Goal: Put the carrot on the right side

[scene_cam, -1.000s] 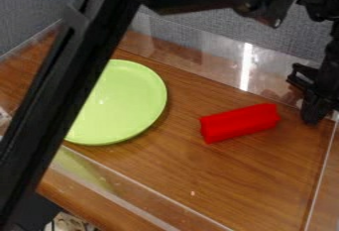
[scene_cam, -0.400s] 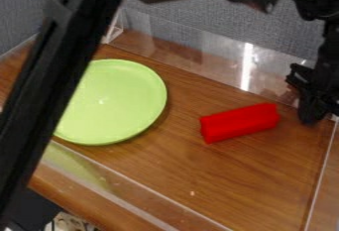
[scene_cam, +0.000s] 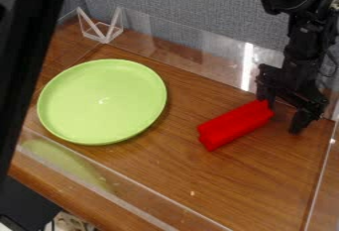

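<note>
Down on the wooden table (scene_cam: 159,166), the single camera view shows the black pincer (scene_cam: 290,104) pointing at the tabletop, its two fingers (scene_cam: 271,86) spread apart with nothing between them. Just below and to the left of the pincer lies the carrot (scene_cam: 236,124), a red bar-shaped block resting flat on the wood at a slant, its upper right end close beside the nearer finger; whether they touch cannot be told. Well off to the pincer's left sits the green plate (scene_cam: 102,99), apart from the carrot. Behind the plate, near the back wall, stands a small white wire stand (scene_cam: 101,24). A dark, blurred arm segment (scene_cam: 30,57) crosses the left foreground.
</note>
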`<state>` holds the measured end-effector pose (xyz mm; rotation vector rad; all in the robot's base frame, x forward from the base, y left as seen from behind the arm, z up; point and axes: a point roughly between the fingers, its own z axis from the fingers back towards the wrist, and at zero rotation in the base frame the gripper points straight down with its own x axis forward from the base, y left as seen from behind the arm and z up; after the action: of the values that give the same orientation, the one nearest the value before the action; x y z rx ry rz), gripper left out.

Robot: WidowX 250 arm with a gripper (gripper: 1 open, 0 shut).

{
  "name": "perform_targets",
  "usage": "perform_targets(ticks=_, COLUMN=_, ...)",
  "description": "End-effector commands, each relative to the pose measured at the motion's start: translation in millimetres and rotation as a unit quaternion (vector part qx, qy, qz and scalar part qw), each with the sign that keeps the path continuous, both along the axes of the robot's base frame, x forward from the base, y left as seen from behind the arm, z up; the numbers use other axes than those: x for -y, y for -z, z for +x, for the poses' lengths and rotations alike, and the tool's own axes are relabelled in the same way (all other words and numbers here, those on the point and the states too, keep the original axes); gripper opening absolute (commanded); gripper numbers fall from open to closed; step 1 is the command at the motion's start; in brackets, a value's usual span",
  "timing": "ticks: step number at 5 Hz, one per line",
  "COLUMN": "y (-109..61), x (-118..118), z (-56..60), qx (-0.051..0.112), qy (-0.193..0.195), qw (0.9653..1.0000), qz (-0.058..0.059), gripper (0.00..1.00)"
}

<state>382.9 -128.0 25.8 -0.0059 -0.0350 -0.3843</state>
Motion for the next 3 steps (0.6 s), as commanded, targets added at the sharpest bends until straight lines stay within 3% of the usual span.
perform_targets(ticks=1, y=-36.5, x=-3, z=1.7, qx=0.048, qy=-0.035, qw=0.9982, qz=-0.007, gripper=1.00)
perform_targets(ticks=2, y=-41.6, x=-4, z=-3.2, qx=0.060, qy=-0.061, qw=0.9963, qz=-0.004, gripper=1.00)
perform_targets(ticks=3, y=-64.2, x=6, z=-6.0, qx=0.080, qy=-0.078, qw=0.9937, qz=0.002, gripper=1.00)
